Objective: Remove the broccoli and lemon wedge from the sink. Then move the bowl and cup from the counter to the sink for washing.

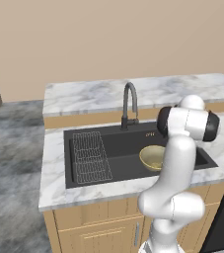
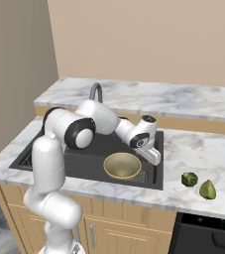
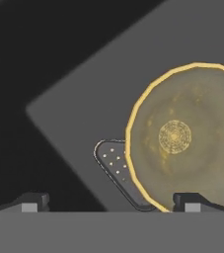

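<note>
Bowl (image 2: 122,165) sits inside the sink (image 2: 84,158); gripper (image 3: 111,201) hangs above it, jaws spread wide, holding nothing.

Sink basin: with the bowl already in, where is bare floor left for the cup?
In the sink, bare black floor lies between the wire rack and the bowl, up to the faucet. The right end is crowded: bowl, drain strainer and the open pincer above.

grey floor (image 1: 15,148), beige wall (image 1: 108,39)
</note>
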Available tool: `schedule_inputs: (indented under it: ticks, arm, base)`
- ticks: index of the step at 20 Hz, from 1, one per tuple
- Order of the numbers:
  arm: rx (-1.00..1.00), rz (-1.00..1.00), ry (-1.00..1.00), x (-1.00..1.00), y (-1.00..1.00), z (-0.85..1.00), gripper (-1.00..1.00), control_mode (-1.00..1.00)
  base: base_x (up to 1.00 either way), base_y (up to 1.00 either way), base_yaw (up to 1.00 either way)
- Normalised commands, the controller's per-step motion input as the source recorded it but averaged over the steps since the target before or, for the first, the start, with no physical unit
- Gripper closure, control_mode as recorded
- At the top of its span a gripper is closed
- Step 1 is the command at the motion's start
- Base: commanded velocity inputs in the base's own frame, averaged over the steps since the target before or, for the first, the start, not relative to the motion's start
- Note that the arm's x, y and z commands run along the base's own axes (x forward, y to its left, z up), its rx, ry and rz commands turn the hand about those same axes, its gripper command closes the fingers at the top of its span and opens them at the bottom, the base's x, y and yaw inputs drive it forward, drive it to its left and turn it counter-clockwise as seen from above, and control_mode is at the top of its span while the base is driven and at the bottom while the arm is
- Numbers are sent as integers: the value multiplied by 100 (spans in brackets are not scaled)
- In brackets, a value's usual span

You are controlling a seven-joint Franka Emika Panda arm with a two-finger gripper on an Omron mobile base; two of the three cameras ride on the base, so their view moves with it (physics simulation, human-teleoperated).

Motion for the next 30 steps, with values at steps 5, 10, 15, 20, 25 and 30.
schedule_inputs:
  ticks: [5,10,15,20,25,30]
  arm:
    - [0,0,0,-13,-18,39,-100,-100]
    - [0,-2,0,-15,-16,38,-100,-100]
    - [0,-17,0,-17,-13,33,-100,-100]
    - [0,-25,0,-15,-13,33,-100,-100]
    - [0,-29,0,-15,-14,34,-100,-100]
    - [0,-34,0,-15,-17,31,-100,-100]
  base:
    - [0,0,0]
    - [0,0,0]
    - [0,0,0]
    - [0,0,0]
    - [0,0,0]
    - [0,0,0]
